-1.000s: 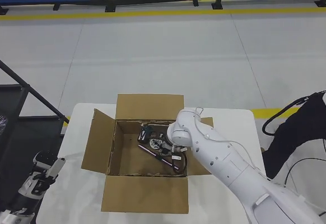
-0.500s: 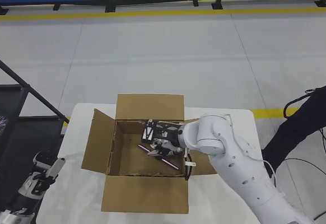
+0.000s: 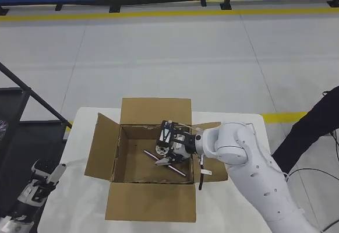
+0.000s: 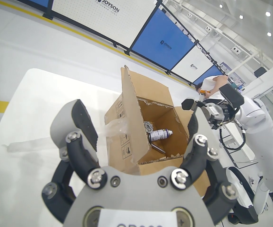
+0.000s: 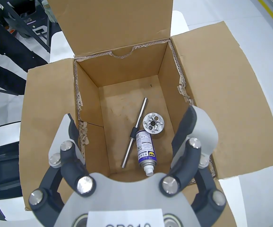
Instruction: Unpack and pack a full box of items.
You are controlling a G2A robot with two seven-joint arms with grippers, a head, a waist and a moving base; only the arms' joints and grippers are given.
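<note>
1. Carrying everything, the white desk (image 3: 79,198) has the open brown cardboard box (image 3: 151,201) at its centre.
2. Over the box's 3 o'clock half hangs the right gripper (image 3: 168,152), fingers (image 5: 198,124) spread apart and holding nothing. It is by far the nearer arm.
3. Well apart at the box's 8 o'clock, by the desk's edge, is the left gripper (image 3: 41,175), fingers (image 4: 79,116) also apart.
4. On the box floor below the right gripper, the blue-and-white cylindrical spray can (image 5: 144,148) lies on its side. Its long axis crosses the line between those fingers about squarely, so a straight descent looks sufficient.
5. Just beside the can and clearly angled to it, the slim silver metal rod (image 5: 135,132) runs from 10 to 4 o'clock in the top view.
6. Just beside the can's base end rests the round grey metal disc (image 5: 153,122).
</note>
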